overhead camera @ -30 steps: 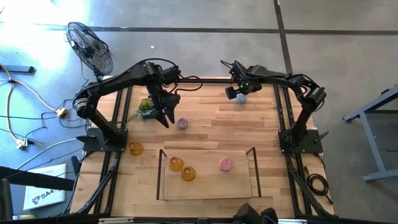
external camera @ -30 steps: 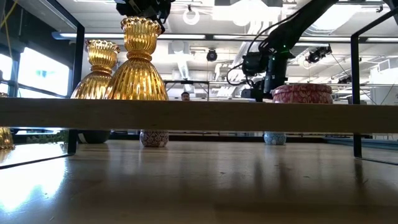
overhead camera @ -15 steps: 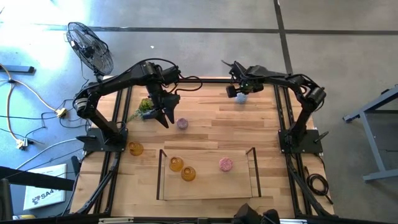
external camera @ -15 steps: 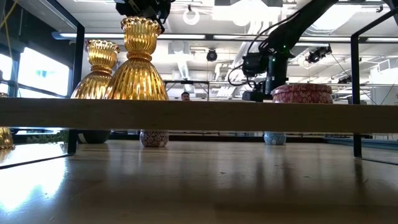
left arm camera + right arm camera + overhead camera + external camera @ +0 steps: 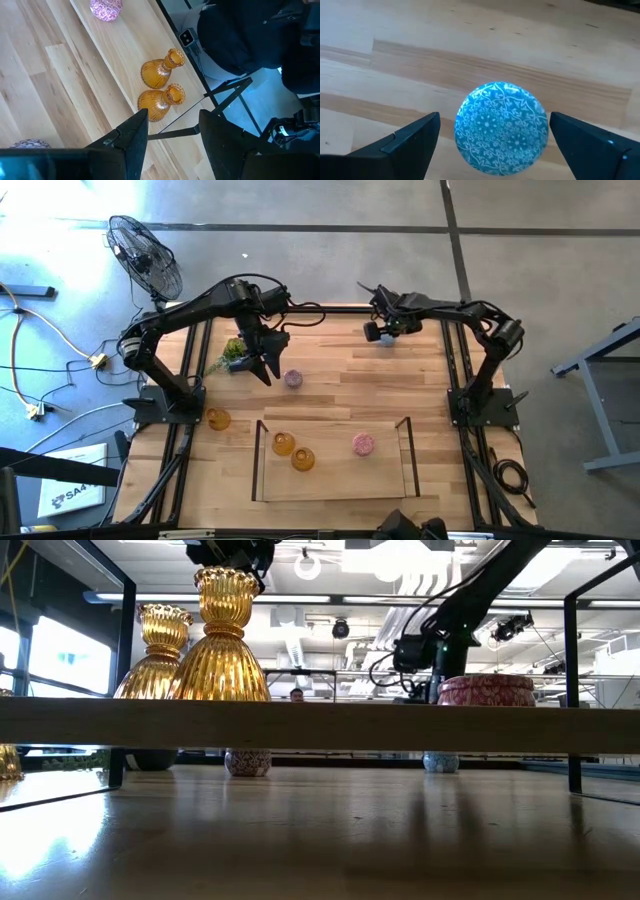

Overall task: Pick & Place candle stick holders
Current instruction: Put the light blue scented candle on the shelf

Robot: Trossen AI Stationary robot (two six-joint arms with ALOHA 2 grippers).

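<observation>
A pale blue candle stick holder (image 5: pixel 502 127) stands on its base at the table's far right (image 5: pixel 388 339). My right gripper (image 5: pixel 384 332) points down over it, open, with one finger (image 5: pixel 415 137) on either side and apart from it. My left gripper (image 5: pixel 268 370) hangs open and holds nothing, just left of the purple holder (image 5: pixel 293 379). Two amber holders (image 5: pixel 283 444) (image 5: pixel 303 459) and a pink one (image 5: pixel 363 444) stand on the raised wooden shelf (image 5: pixel 408 470). A third amber holder (image 5: pixel 218 418) stands on the table left of the shelf.
A green leafy plant ball (image 5: pixel 235 348) lies behind my left gripper. The shelf's dark frame posts (image 5: pixel 572 690) rise near the table's front. A fan (image 5: pixel 145 255) stands on the floor beyond the far left corner. Bare wood lies between the purple and pale blue holders.
My right gripper has gone down toward the pale blue holder, rolling a little about its own line, and has stayed open.
</observation>
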